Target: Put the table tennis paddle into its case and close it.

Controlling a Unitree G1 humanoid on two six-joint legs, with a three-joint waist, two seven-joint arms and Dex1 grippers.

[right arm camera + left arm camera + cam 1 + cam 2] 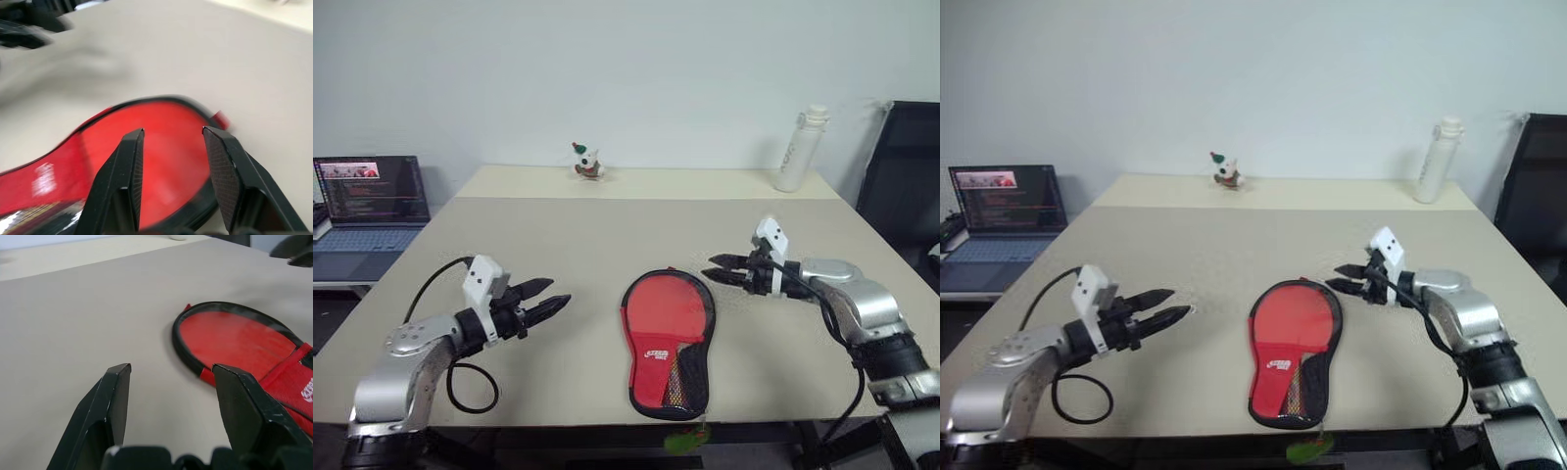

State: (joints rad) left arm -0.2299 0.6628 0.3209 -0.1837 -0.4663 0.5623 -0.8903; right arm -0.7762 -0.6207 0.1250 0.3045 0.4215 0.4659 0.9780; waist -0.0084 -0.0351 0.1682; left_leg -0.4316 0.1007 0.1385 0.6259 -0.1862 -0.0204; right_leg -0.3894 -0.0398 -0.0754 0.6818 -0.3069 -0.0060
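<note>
Red, black-rimmed paddle-shaped fabric case (667, 343) lies on the beige counter (558, 255); left end effector (551, 297) spread, well left of it; right end effector (714, 268) spread, just right.

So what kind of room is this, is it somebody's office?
Probably an office or a lab. There's an open laptop on a side desk, a black chair by the big beige table, a white bottle and a bare white wall.
</note>
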